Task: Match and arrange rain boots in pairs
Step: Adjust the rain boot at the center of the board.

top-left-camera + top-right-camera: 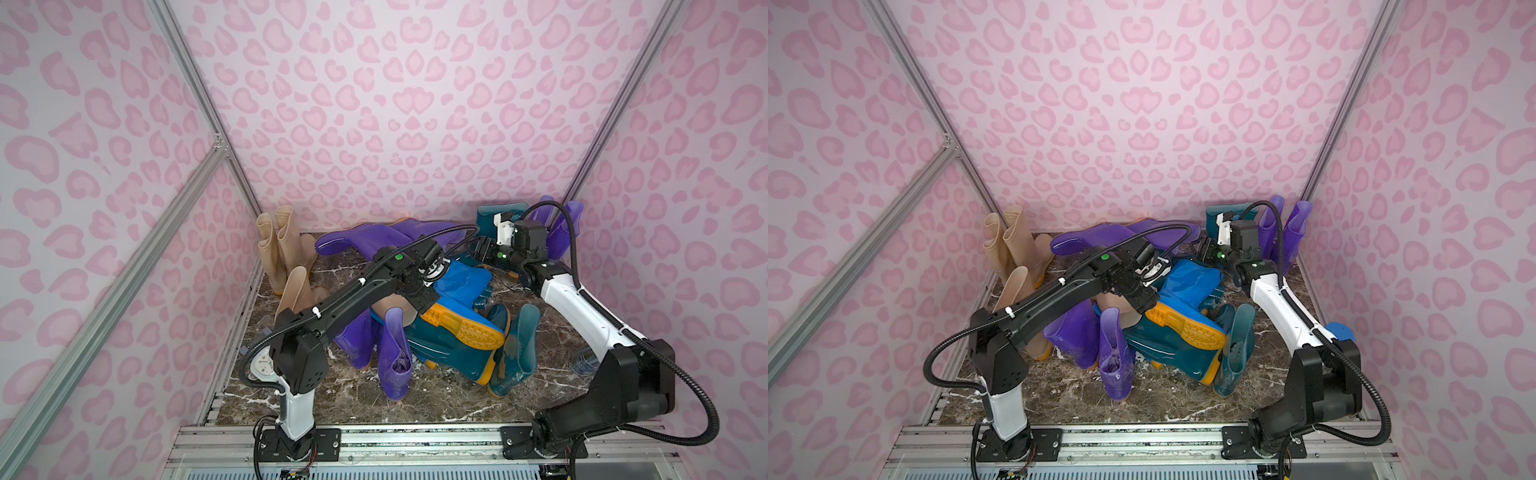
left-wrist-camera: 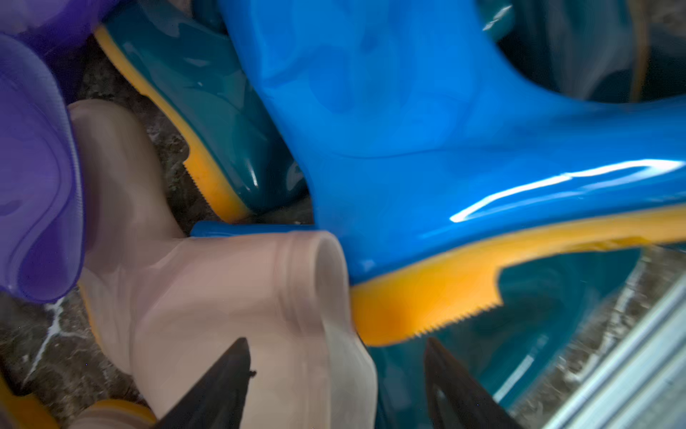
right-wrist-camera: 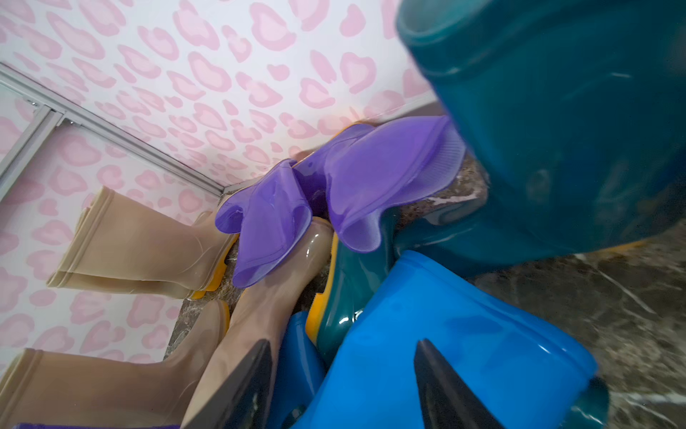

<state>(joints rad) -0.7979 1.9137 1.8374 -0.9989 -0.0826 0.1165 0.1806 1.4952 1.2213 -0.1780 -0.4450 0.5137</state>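
Your blue boot (image 1: 461, 282) lies sideways mid-frame. It shows its sole, running upper-left to lower-right. Left gripper (image 2: 336, 341) and right gripper (image 3: 343, 343) stand apart, empty.

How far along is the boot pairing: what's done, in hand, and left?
Done: a beige pair and a purple pair stand upright in the back corners. In hand: nothing; left gripper and right gripper are open by the blue boot. Left: the mixed pile mid-table.
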